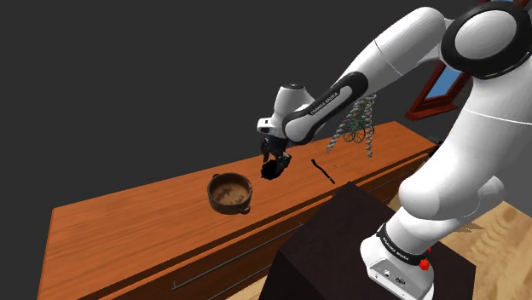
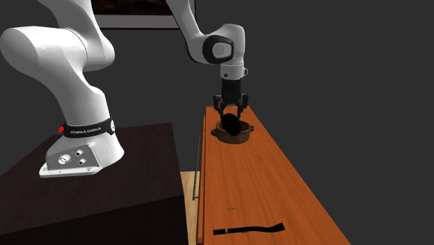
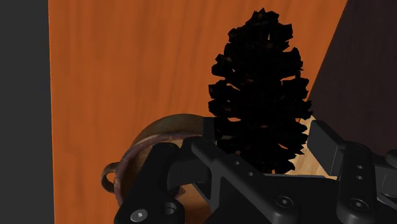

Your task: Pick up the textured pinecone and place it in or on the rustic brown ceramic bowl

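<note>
The pincer [image 2: 232, 115] is found clamped on one end of the pinecone [image 3: 259, 89], held above the counter [image 1: 128, 230] near the bowl [image 1: 230, 194]. It is judged light, stiff, brittle-scaled, so moderate pressure is advised.

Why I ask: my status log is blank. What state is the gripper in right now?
Gripper: shut on the dark pinecone, lifted off the counter near the brown bowl.

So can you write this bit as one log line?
pincer: shut on pinecone | pinecone: close beside bowl | bowl: pinecone not in it yet
</note>
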You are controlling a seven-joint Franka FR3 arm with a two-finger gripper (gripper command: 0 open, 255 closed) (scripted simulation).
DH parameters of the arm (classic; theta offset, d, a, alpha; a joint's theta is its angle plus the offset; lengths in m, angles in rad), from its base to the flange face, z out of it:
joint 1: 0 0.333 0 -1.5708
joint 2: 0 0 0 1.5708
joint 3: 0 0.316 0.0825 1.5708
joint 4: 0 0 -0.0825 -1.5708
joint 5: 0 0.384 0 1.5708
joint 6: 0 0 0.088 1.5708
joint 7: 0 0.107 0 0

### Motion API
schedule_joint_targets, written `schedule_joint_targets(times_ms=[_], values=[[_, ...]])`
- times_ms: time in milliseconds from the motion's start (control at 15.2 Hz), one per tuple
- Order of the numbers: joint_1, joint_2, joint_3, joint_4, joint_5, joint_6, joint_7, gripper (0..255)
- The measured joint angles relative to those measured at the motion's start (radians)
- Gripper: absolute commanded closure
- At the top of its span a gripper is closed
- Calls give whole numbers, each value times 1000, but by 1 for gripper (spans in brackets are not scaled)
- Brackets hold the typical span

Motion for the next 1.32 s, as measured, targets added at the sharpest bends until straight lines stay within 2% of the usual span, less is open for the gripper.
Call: schedule_joint_targets(times_ms=[264,330,660,1122,1320], values=[[-23,-66,34,0,75,-53,-52,255],[-16,-59,36,19,70,-67,-41,255],[72,4,53,132,13,-132,98,255],[221,146,42,363,-84,-252,272,255],[258,193,27,402,-117,-252,311,255]])
